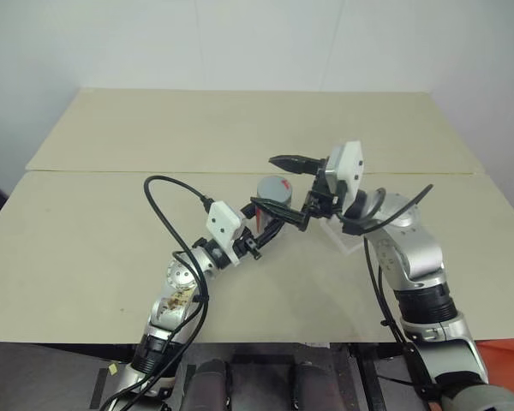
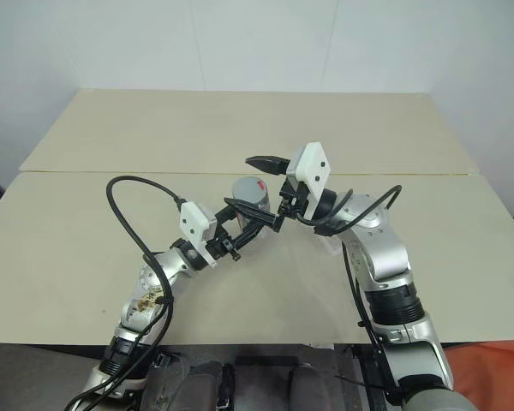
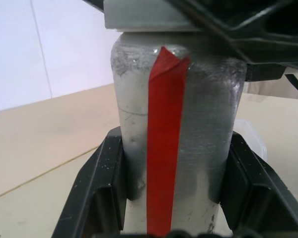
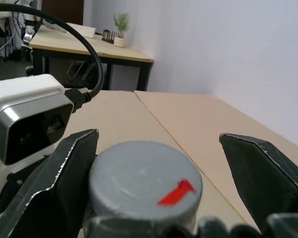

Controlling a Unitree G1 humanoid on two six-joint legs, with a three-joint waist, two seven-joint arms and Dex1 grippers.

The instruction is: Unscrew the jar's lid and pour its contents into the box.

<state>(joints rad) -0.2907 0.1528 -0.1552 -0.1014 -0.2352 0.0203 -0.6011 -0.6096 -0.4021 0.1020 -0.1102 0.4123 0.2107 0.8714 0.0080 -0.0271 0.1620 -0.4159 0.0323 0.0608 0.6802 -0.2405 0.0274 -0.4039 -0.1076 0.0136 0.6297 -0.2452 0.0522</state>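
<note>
Clamped around the jar (image 1: 271,199) are the left gripper (image 1: 274,220) fingers, which hold it upright above the tabletop's (image 1: 94,231) middle. Either side of the lid (image 4: 145,184), the right gripper (image 1: 293,187) is spread wide.

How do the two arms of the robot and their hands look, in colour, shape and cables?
Both arms are silver-grey metal with black joints. Each carries a white box-shaped camera housing at the wrist. The left hand and the right hand each have two black, angular, tapering fingers. A thick black cable loops above the left arm; another curls beside the right wrist.
</note>
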